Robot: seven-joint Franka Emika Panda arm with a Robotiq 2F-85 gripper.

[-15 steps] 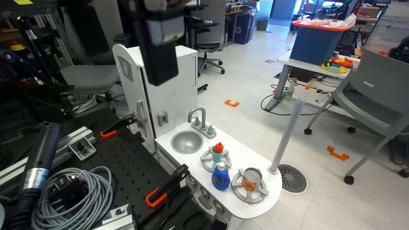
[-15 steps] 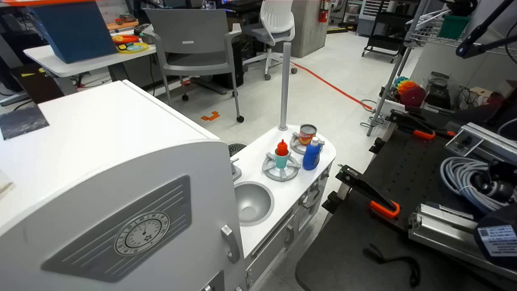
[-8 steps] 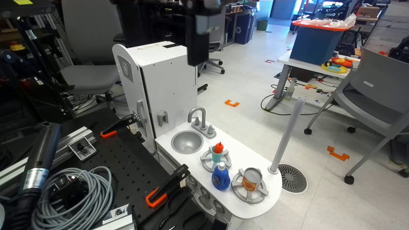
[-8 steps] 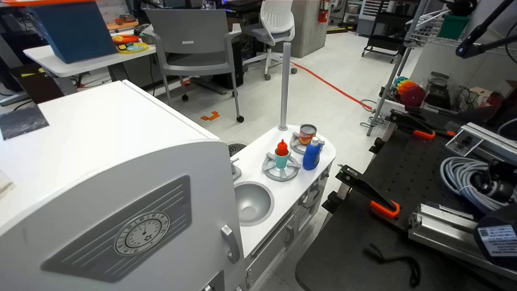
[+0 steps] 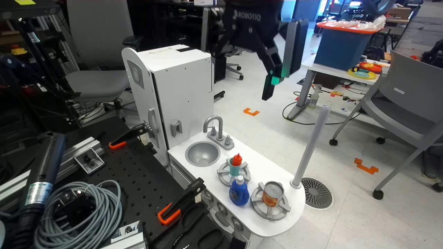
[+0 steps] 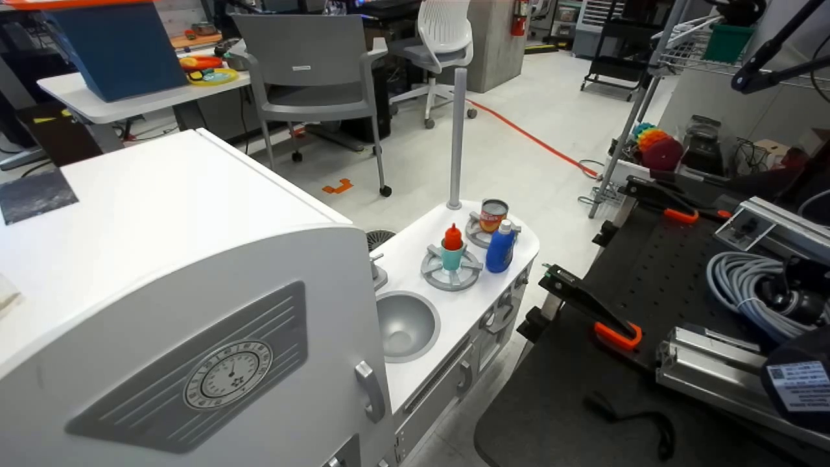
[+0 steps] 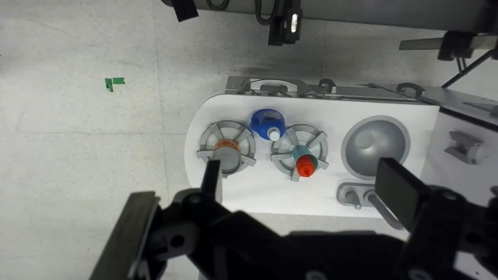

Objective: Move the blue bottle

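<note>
Half a second has carried the pincer (image 5: 244, 79) sideways in an exterior view, jaws wide apart, nothing between them. The blue bottle (image 7: 267, 121) stands unmoved on the bench (image 7: 272, 198) between two burners (image 7: 281, 157), so this looks like approach, with lowering still needed.

We have open air above the blue bottle (image 7: 267, 123); a tin can (image 7: 227, 156) and teal cup (image 7: 300, 152) stand close as obstacles.
</note>
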